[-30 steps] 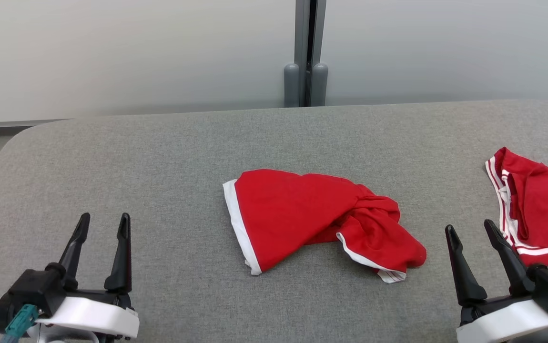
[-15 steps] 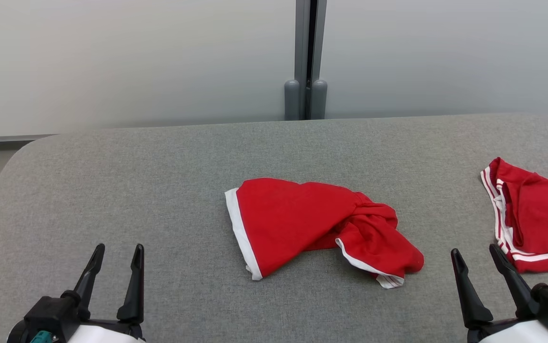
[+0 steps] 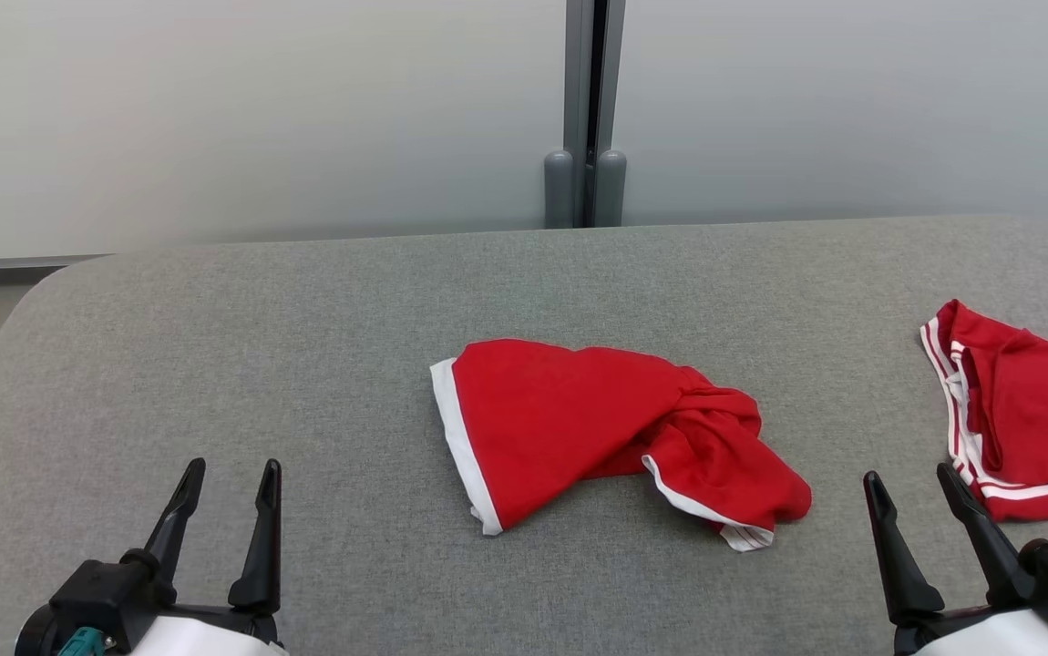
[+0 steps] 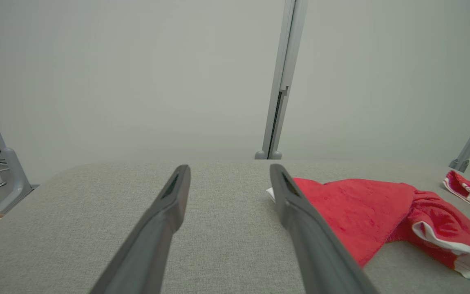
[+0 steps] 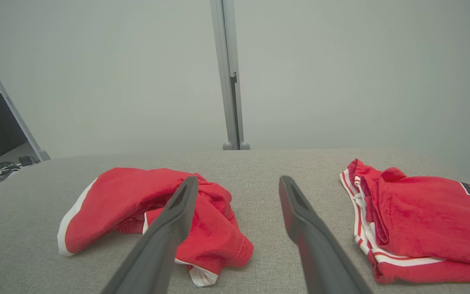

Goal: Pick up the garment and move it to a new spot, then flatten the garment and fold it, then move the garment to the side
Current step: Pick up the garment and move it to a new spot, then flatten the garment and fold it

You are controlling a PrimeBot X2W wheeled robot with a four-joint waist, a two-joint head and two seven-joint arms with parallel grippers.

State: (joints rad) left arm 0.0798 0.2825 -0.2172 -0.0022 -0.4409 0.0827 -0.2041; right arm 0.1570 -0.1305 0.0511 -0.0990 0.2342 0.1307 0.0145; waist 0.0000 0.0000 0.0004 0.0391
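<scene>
The red garment (image 3: 597, 428) lies crumpled in the middle of the grey counter (image 3: 305, 346). Its white hem (image 3: 456, 437) is toward the robot's left and a twisted, bunched end (image 3: 724, 456) is toward its right. Both pincers are held level above the counter at the near edge, well apart from the cloth. The left pincer (image 3: 234, 466) is spread wide and holds nothing, and the right pincer (image 3: 907, 474) is the same. Nothing is lifted, so the pick-up looks to be the step in hand.

The main hazard is probably the second red garment (image 3: 1025, 410), which lies just beyond the right pincer at the counter's right side. It is the same colour with the same white trim, so a reach from that arm could snag it or close on the wrong piece. Setting the first garment down too far right could land it on top of the other.

The twist is the next worry. A grip on the bunched end would likely catch several layers at once and carry the knot along, making the flattening harder. A shallow pinch on the hem might take only the top layer, and the cloth could slide free as it rises. The counter's cover looks like woven fabric, so fingers driven down too hard could drag on it instead of slipping under the cloth
</scene>
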